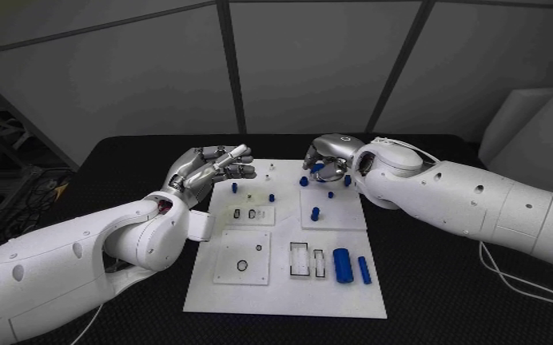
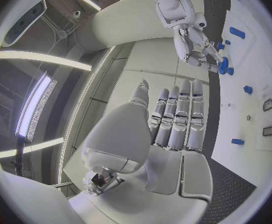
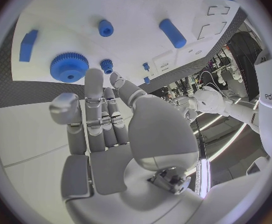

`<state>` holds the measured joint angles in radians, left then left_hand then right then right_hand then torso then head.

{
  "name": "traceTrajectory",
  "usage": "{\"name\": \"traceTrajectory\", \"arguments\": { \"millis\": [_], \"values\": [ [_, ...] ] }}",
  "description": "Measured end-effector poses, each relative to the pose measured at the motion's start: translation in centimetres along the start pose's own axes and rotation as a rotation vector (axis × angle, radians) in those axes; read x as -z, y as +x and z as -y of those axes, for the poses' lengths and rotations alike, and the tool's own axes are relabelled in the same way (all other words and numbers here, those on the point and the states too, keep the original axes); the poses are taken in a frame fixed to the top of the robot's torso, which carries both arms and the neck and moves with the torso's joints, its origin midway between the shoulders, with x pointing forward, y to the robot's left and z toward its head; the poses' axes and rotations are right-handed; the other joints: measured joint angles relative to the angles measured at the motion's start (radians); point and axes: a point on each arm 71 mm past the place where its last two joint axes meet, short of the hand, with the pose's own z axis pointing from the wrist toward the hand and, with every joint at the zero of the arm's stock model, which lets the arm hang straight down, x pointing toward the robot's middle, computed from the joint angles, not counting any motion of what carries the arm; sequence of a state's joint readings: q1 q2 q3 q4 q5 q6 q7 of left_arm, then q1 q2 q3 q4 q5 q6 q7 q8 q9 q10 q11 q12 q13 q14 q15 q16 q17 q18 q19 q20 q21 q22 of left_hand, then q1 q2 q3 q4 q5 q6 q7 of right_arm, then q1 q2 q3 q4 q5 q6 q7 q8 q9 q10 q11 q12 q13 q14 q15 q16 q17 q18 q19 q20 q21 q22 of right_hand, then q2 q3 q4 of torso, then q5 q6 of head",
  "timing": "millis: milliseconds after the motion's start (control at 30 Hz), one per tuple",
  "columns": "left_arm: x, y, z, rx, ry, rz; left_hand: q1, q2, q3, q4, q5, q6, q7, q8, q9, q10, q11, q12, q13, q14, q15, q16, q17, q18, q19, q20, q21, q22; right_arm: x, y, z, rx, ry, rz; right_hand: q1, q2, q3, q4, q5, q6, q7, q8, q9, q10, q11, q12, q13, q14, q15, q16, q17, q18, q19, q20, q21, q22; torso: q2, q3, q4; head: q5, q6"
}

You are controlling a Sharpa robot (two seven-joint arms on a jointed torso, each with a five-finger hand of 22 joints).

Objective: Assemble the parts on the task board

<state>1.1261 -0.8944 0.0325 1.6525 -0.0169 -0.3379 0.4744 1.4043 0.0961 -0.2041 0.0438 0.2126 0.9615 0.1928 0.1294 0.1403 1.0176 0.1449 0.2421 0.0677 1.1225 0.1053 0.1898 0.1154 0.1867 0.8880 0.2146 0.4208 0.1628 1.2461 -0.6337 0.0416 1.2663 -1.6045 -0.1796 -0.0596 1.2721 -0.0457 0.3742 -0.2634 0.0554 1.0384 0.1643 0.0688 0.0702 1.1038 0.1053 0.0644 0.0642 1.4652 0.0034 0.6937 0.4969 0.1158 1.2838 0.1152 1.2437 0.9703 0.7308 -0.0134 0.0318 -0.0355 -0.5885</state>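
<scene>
Far parts (image 1: 309,171) on the task board (image 1: 276,297) partly behind right hand (image 1: 328,157) fingers (image 1: 313,156).

I see the white task board (image 1: 288,293) lying flat on the table, small blue parts (image 1: 342,265) scattered across it, some upright.

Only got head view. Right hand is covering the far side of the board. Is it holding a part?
Observer: No. In the right wrist view the right hand holds nothing. Its fingers stretch toward a large blue gear on the task board.
Operator: Touching it?
Observer: Cannot tell. One fingertip lies right beside the gear's rim.
Operator: Anything else under there?
Observer: A small blue gear next to the large one, just past the fingertips.
Operator: Left hand?
Observer: In the left wrist view the left hand is empty, fingers straight and side by side.
</scene>
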Motion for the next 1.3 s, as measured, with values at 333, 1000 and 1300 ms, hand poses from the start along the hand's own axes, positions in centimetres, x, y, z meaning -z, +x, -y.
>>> {"name": "traceTrajectory", "arguments": {
  "millis": [333,1000,1300],
  "values": [
    [0.1,0.2,0.1,0.001,0.000,-0.005,0.000,0.000,0.000,0.000,0.000,0.000,0.000,0.000,0.000,0.000,0.000,0.000,0.000,0.000,0.000,0.000,0.000,0.000,0.000,0.000,0.000,0.000,-0.6,0.3,-0.6,0.028,0.005,-0.029,-0.004,-0.004,0.012,0.012,0.000,-0.013,0.004,0.000,0.000,-0.011,0.004,0.000,0.001,0.000,0.007,0.215,0.198,-0.015,0.050,0.008,0.098,0.146,0.007,0.0002,0.0004,0.003,-0.002],
    [0.2,0.0,0.1,-0.001,-0.009,-0.003,0.000,0.000,-0.003,-0.003,0.000,0.000,0.000,-0.004,0.000,0.000,0.000,-0.004,0.000,0.000,0.000,0.000,0.001,0.000,0.000,0.000,0.000,0.000,-1.6,0.8,-1.1,0.047,0.018,-0.077,0.000,-0.008,0.023,0.023,0.005,-0.023,0.002,0.000,0.000,-0.011,0.004,0.000,0.001,0.000,0.007,0.341,0.318,-0.031,0.086,0.012,0.150,0.236,0.013,0.0024,0.0004,0.011,-0.015],
    [0.3,-0.3,0.1,-0.003,-0.015,-0.001,0.000,0.000,-0.003,-0.003,0.000,0.000,0.000,-0.004,0.000,0.000,0.000,-0.004,0.000,0.000,0.000,0.000,0.001,0.000,0.000,0.000,0.000,0.000,-1.8,1.0,-1.1,0.052,0.025,-0.096,0.000,-0.008,0.038,0.038,0.008,-0.022,0.001,0.000,0.002,0.000,-0.001,0.000,0.003,0.000,0.007,0.385,0.357,-0.032,0.104,0.011,0.173,0.273,0.014,0.0026,-0.0012,0.011,-0.019]
  ]
}}
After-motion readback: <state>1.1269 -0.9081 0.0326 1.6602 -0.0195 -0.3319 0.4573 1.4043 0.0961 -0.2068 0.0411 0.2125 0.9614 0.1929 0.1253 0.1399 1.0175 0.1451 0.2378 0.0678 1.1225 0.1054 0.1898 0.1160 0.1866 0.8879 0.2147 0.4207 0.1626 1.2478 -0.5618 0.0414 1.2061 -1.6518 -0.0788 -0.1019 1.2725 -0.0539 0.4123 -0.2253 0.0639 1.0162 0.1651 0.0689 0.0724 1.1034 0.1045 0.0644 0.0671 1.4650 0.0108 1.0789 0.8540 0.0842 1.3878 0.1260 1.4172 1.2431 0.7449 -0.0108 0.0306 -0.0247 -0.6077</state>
